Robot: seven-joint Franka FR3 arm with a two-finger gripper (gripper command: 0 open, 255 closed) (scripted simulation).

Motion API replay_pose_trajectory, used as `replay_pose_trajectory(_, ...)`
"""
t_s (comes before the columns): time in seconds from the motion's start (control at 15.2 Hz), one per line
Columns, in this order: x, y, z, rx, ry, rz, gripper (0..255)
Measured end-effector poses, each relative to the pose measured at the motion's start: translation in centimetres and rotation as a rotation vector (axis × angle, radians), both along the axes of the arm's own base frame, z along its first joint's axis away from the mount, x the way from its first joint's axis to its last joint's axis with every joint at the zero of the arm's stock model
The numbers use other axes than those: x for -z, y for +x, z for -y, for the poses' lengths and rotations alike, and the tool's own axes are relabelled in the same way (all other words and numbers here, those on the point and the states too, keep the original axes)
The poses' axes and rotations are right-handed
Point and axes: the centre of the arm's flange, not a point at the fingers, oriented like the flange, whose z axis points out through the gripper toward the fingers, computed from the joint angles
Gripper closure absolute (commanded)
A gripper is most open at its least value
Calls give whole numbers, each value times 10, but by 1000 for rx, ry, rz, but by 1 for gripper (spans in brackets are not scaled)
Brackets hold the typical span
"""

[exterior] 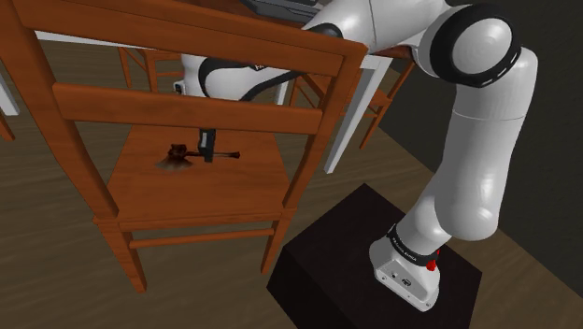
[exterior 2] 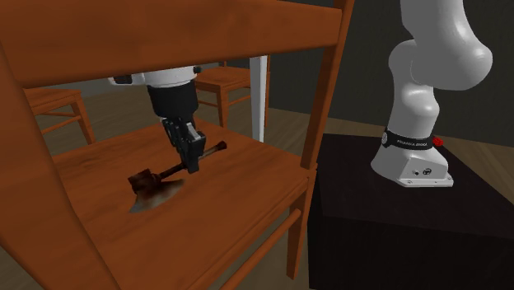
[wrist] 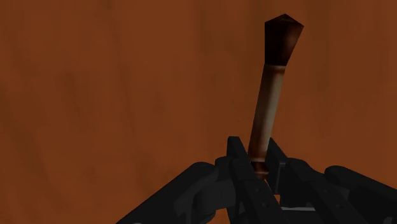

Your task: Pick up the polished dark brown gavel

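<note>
Clamping mid-handle, the gripper (exterior 2: pixel 191 156) had the gavel (exterior 2: pixel 165 173) pinched, well inside the chair seat's (exterior 2: pixel 247 189) edges, gripping the slim shaft probably because the head is bulkier.

The only writing is one short line of white lettering on the black band (exterior 2: pixel 409 142) that rings the foot of the white robot arm (exterior 2: pixel 436 58), just above the black box stand (exterior 2: pixel 395 222). Its letters are too small to read in either exterior view.
</note>
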Motion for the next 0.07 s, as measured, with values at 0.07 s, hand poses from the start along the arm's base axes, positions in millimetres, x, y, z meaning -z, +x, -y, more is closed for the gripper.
replay_pose_trajectory(0.07, -3, 1, 0, -4, -10, 4, 255)
